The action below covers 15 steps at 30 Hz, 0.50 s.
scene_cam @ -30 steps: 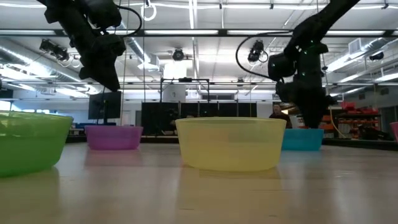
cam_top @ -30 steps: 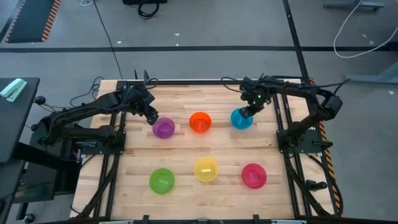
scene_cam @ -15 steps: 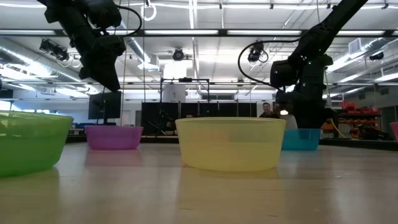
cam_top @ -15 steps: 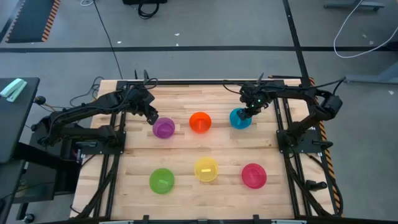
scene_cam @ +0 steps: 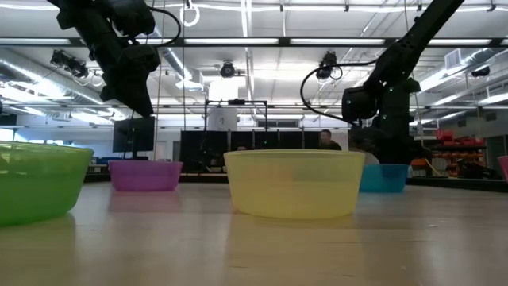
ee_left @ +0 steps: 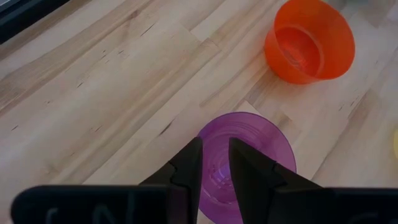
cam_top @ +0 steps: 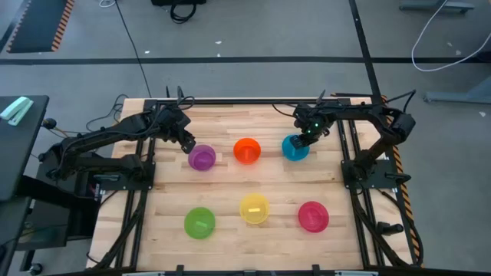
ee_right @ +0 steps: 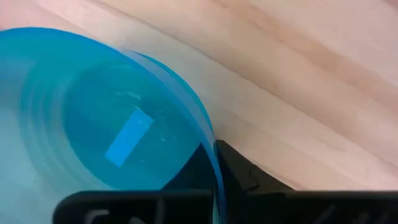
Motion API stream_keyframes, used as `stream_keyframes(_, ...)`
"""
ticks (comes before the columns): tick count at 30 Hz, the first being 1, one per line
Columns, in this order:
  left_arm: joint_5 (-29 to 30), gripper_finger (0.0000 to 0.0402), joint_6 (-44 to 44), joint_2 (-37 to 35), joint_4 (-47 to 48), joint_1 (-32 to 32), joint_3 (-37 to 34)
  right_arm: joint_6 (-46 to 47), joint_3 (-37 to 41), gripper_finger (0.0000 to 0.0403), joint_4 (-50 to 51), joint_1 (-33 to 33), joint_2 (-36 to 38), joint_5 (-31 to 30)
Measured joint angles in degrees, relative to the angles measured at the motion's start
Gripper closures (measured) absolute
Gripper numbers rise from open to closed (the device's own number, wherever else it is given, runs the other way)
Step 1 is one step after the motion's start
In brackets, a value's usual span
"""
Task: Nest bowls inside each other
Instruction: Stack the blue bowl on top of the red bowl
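Note:
Six bowls stand upright on their bases on the wooden table (cam_top: 230, 184): purple (cam_top: 202, 158), orange (cam_top: 247, 150) and blue (cam_top: 294, 148) in the far row, green (cam_top: 199, 222), yellow (cam_top: 255, 208) and pink-red (cam_top: 313, 216) in the near row. My left gripper (ee_left: 214, 146) hangs above the purple bowl's (ee_left: 261, 149) far left rim. Its fingers stand a narrow gap apart and touch nothing. My right gripper (ee_right: 214, 155) is down at the blue bowl's (ee_right: 93, 112) far right rim and shut on it. My right gripper pinches the blue bowl's rim (ee_right: 208, 140) at its far right side. One finger (ee_right: 239, 168) is outside the wall; the other shows dark through the wall from inside. The fingers come from above, pointing down. The bowl stands upright on the table.
Dark frame rails run along the table's left (cam_top: 146, 192) and right (cam_top: 349, 184) sides. In the low view the yellow bowl (scene_cam: 294, 183) and green bowl (scene_cam: 40, 179) stand close in front, and a person (scene_cam: 325, 141) shows in the room far behind the table.
My right gripper has come down a little onto the blue bowl's rim. The bowl stays on the table. The person in the background has walked toward the left.

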<state>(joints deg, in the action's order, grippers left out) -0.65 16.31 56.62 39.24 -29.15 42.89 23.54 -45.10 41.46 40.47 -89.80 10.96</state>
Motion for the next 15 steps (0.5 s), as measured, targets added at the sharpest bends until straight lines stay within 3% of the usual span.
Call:
stream_keyframes(8,0.23,0.0322,0.00,0.00,0.01,0.00,0.00,-0.18,-2.35,0.0396,1.45,-0.54,1.94,-0.83)
stream_keyframes(15,0.26,0.0324,0.00,0.00,0.09,0.00,0.00,-3.40,-11.49,0.0400,10.74,-3.29,5.49,-3.81)
